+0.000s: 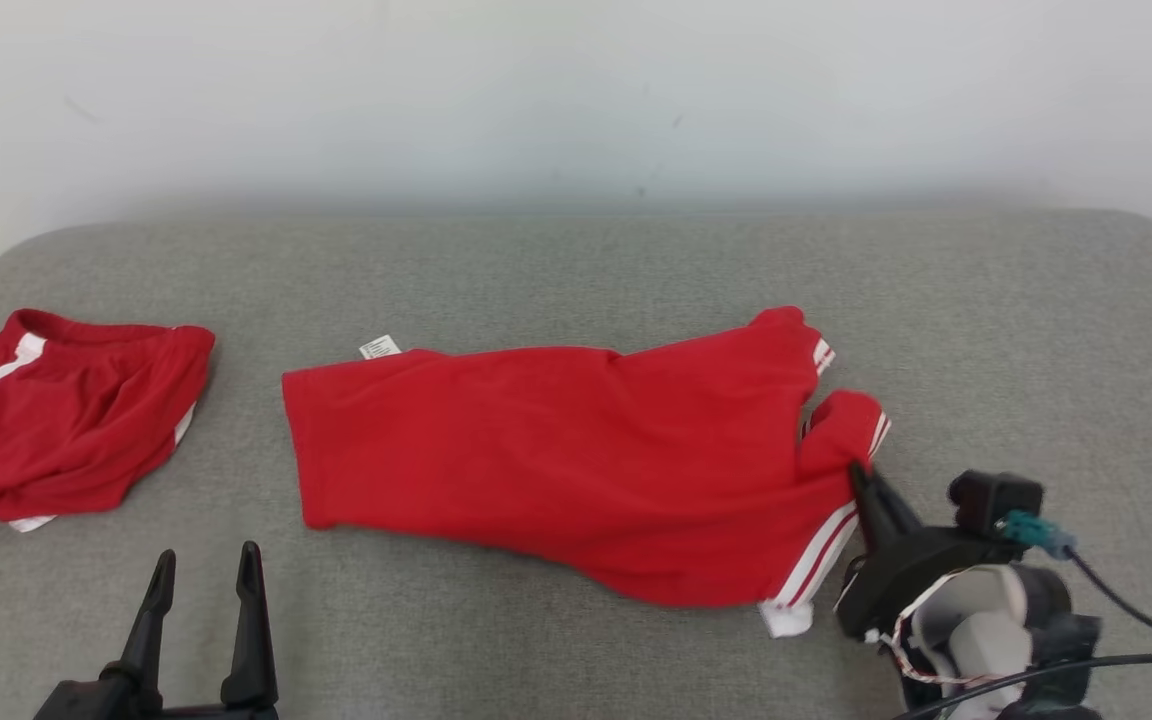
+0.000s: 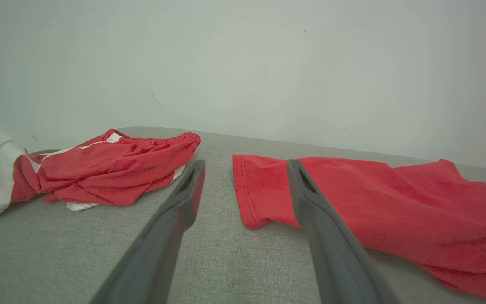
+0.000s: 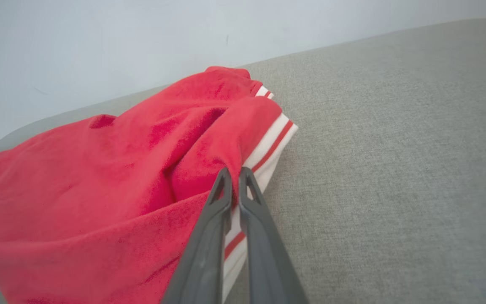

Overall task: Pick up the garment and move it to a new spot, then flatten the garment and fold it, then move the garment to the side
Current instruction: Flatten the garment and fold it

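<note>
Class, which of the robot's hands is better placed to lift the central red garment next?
Right hand: shut on the striped edge of the central red garment. Left hand open, short of the cloth.

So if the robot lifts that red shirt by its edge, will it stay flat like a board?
Probably not. The red shirt lies wrinkled and bunched near the right tool, so it likely droops and hangs. It looks thin, so it is probably light. Pinched at one edge, it may swing or slip.
</note>
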Robot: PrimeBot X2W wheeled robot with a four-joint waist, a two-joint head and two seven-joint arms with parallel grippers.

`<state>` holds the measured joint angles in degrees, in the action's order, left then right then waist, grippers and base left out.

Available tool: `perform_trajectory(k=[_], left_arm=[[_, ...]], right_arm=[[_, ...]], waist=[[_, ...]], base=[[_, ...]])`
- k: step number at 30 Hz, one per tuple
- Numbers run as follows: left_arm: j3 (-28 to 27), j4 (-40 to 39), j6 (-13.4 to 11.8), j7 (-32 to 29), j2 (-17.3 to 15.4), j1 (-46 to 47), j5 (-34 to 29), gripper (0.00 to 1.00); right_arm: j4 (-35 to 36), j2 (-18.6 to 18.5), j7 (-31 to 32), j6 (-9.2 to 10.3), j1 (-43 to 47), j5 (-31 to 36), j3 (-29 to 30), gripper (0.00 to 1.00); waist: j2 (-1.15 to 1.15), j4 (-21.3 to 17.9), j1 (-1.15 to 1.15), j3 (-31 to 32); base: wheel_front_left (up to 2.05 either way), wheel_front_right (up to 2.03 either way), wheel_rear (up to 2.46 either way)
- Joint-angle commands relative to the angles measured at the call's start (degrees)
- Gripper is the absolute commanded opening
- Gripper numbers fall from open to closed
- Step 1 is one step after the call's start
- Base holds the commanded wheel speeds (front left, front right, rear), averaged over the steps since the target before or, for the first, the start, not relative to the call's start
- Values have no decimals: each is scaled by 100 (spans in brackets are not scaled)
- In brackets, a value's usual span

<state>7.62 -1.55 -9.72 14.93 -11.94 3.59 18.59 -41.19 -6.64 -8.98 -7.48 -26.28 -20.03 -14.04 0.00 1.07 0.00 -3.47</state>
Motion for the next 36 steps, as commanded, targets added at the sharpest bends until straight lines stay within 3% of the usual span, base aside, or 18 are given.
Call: perform_trajectory(k=[1, 10, 18, 23, 28, 35, 36], left_arm=[[-28, 0, 3, 31, 25, -97, -44, 100], [-134, -20, 43, 31, 100, -152, -77, 100], [-177, 1, 122, 32, 175, -130, -125, 100], [-226, 26, 168, 31, 222, -73, -149, 100], [-209, 87, 245, 32, 284, 8, -195, 100], [-165, 232, 328, 31, 377, 93, -252, 100], [-174, 241, 344, 32, 376, 98, -246, 100]], right_arm=[[151, -126, -74, -2, -59, -4, 23, 0], [1537, -254, 385, -2, 323, 338, 618, 0], [3213, 54, 1437, -2, 1103, 777, 1141, 0], [4048, 211, 1966, -2, 1352, 958, 1122, 0], [3980, 266, 2091, -2, 1051, 1001, 999, 0], [2683, 253, 1773, -2, 497, 1036, 848, 0], [2521, 239, 1698, -2, 435, 1098, 858, 45]], waist=[[0, -117, 0, 25], [0, -317, 0, -28], [0, -284, 0, -87], [0, -218, 0, -140], [0, -109, 0, -176], [0, 141, 0, -192], [0, 158, 0, -196]], base=[[0, 0, 0], [0, 0, 0], [0, 0, 0], [0, 0, 0], [0, 0, 0], [0, 0, 0], [0, 0, 0]])
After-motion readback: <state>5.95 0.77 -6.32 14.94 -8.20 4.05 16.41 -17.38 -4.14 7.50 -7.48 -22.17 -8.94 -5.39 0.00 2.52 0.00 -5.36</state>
